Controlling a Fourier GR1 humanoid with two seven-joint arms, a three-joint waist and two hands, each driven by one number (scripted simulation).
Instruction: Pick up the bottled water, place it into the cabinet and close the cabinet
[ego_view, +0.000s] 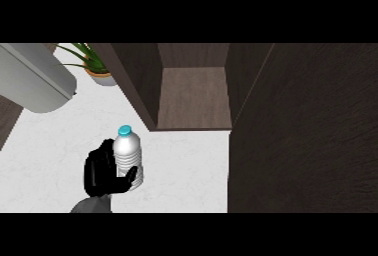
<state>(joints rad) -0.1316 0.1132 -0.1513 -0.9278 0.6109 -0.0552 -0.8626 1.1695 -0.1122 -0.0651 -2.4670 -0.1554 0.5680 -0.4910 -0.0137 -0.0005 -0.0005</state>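
Bottle (128, 156) — standing upright on the white counter (184, 165), just before the open cabinet (193, 95); my left hand (103, 175) is curling round its lower half. Risk — I am judging the cabinet's left wall could clip it going in. The open door (303, 130) is crowding the right; a plant (92, 62) is sitting behind.

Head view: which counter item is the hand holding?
The bottle, blue-capped, upright, left hand curled round it. The plant and grey cylinder stand apart, further back.
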